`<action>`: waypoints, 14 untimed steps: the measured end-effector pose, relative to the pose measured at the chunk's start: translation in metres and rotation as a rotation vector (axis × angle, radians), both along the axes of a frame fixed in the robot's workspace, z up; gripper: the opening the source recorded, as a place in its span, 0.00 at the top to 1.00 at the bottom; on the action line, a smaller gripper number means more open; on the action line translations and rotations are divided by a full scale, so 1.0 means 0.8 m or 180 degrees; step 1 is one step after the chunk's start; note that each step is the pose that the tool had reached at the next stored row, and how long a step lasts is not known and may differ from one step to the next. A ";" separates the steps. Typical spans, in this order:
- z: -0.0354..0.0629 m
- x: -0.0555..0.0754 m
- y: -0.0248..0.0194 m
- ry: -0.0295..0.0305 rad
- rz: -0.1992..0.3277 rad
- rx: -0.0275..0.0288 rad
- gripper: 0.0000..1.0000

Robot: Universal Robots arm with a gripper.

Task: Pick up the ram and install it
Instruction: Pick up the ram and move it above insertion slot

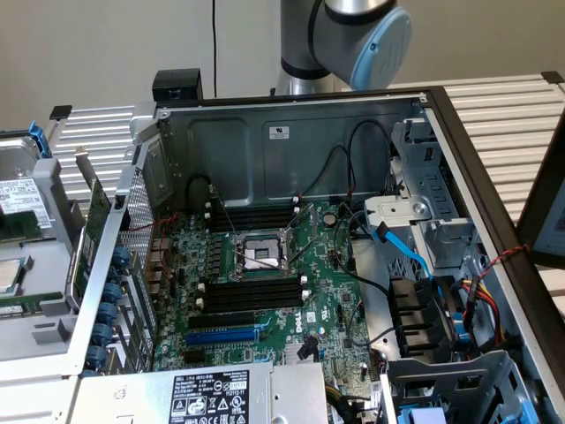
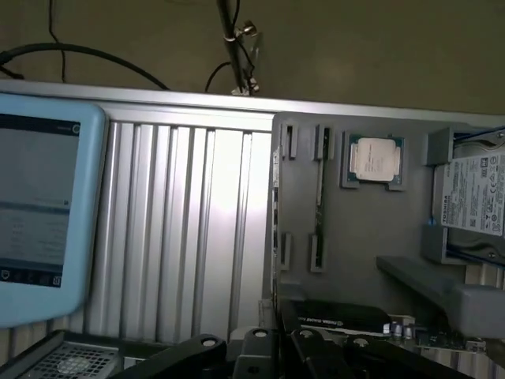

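Observation:
The ram [image 2: 319, 201] is a thin green stick held in my gripper above the grey parts tray [image 2: 355, 229], which holds a loose processor chip [image 2: 375, 159]. In the exterior view the ram [image 1: 99, 212] hangs over the tray, at the exterior view's left edge. The black body of my gripper [image 2: 276, 357] shows in the wrist view, holding the ram, near a black card [image 2: 339, 316]. The black memory slots [image 1: 252, 293] lie on the motherboard beside the processor socket [image 1: 261, 253]. The arm's elbow [image 1: 357, 31] rises behind the case.
The open computer case [image 1: 291, 132] holds the motherboard, a blue expansion slot [image 1: 225, 336], cables and a drive cage [image 1: 424, 230]. A hard drive [image 2: 473, 193] lies in the tray. A light-blue tablet [image 2: 43, 209] rests on the ribbed aluminium table [image 2: 189, 229].

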State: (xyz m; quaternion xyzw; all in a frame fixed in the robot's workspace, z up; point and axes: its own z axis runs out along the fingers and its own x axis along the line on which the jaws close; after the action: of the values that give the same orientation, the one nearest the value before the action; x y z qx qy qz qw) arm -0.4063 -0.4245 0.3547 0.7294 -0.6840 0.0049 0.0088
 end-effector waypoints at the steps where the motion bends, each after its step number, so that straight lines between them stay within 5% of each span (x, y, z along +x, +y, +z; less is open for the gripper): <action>1: 0.006 0.005 -0.0012 0.0000 0.0000 0.0002 0.86; 14: 0.080 0.069 -0.0122 0.0005 0.0000 0.0032 0.86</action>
State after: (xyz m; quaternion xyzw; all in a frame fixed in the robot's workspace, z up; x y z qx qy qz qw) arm -0.3511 -0.4343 0.4184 0.7295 -0.6840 0.0008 0.0057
